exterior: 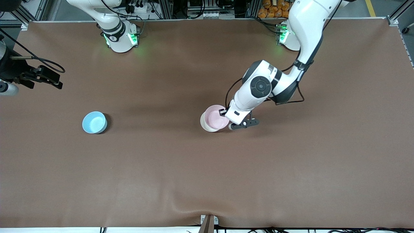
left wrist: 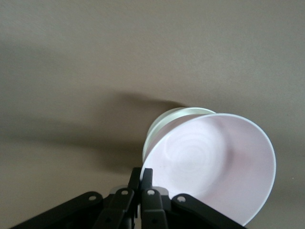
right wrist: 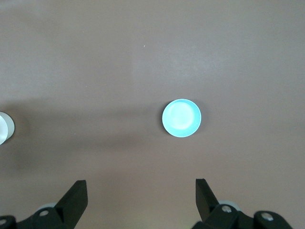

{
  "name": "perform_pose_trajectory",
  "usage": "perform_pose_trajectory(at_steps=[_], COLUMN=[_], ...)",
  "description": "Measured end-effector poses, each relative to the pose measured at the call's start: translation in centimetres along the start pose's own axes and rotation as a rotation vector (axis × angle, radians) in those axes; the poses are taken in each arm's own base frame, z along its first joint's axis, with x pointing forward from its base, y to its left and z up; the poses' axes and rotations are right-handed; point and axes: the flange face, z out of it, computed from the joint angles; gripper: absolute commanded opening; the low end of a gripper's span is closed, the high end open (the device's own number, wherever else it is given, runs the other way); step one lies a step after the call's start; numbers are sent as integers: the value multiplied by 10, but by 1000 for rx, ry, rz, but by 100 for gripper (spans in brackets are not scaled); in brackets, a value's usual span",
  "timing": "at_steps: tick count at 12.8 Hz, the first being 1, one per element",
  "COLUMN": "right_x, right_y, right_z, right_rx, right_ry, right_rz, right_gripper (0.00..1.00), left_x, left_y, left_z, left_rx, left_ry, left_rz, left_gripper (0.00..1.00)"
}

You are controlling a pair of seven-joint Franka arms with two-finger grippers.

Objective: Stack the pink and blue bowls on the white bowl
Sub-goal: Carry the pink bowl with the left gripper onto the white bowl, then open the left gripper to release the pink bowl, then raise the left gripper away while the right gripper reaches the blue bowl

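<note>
Two bowls meeting mid-table: pink bowl (exterior: 216,116) pinched at its rim by left gripper (exterior: 229,120), tilted over white bowl (exterior: 207,124) for nesting. Blue bowl (exterior: 94,122) apart, toward the right arm's end, below wide-open, waiting right gripper (right wrist: 140,200).

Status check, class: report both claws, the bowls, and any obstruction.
Left claw shut on pink bowl, over white bowl. Right claw open, waiting high above blue bowl. No obstruction seen.

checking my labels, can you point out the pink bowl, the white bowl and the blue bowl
pink bowl (exterior: 215,117): front view, on its inner floor.
white bowl (exterior: 204,123): front view, on the rim showing beside the pink bowl.
blue bowl (exterior: 94,122): front view, on its inner floor.
</note>
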Motion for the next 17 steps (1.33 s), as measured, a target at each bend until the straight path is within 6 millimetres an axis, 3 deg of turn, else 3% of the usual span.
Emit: perform_pose_trajectory(at_steps=[3,7,8,12,14,17], right_x=[0,0,0,0,0,5], right_y=[0,0,0,1,3,16], right_z=[0,0,0,0,0,5], right_rx=[0,0,0,0,-3,-52], right_ry=[0,1,2,2,2,-3], right_rz=[0,0,0,1,4,19], right_gripper=[100,100,100,100,100,100], left_x=[-10,-10,-10,-10,-10,-7], left_y=[7,6,5,3,3,4], left_z=[20,31,32,39,41,37], left_rx=[-2,1,3,10,12,5], left_ry=[-5,-12,-13,-22,-23,-16], left_rz=[-11,-12,-13,-30,-35,-54], left_gripper=[0,0,5,35,100,100])
